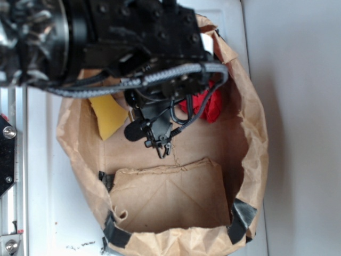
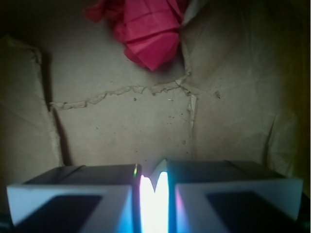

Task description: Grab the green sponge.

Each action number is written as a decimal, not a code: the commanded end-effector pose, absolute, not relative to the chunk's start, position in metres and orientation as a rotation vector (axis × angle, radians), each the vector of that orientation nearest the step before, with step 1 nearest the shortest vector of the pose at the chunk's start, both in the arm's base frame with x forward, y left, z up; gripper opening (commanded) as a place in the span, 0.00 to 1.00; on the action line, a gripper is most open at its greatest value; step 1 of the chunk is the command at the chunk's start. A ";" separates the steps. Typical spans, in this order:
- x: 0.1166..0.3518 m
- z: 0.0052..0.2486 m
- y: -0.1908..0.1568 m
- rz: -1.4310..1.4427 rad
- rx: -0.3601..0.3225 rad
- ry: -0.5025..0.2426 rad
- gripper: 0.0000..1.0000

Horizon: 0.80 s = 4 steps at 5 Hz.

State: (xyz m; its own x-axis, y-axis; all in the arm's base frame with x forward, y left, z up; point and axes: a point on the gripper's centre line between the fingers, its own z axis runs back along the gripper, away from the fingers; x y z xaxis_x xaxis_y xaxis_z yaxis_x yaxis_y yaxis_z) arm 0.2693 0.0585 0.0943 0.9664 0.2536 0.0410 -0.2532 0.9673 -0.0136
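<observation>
The jaws (image 1: 162, 149), nearly together and empty inside the paper bag (image 1: 250, 128), should part and swing aside to the green sponge (image 1: 108, 114), away from the red ball (image 2: 148, 34) ahead.

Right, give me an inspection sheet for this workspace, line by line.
Surface: brown paper bag lying open on a white top; creased, torn paper floor, dark tape at the rim corners.
Job's things: green sponge inside the bag, yellow face showing, upper part hidden under the arm; absent from the wrist view.
Clutter: red fabric ball inside the bag, on the claw's other side from the sponge.
Grippers: claw over the bag floor between sponge and ball, touching neither; fingers nearly together, nothing between them.
Cables: braided black cable running along the arm, thinner loops hanging beside the claw.
Surroundings: metal rail at the left edge, grey surface on the right.
</observation>
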 end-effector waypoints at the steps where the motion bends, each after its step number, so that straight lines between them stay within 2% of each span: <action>1: 0.277 0.142 0.058 0.251 -0.054 -0.164 0.00; 4: 0.277 0.146 0.060 0.244 -0.075 -0.166 0.00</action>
State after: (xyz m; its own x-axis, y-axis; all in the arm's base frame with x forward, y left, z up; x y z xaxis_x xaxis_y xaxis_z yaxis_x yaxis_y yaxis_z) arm 0.2720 0.0486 0.1226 0.9703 0.2310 0.0723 -0.2238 0.9700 -0.0953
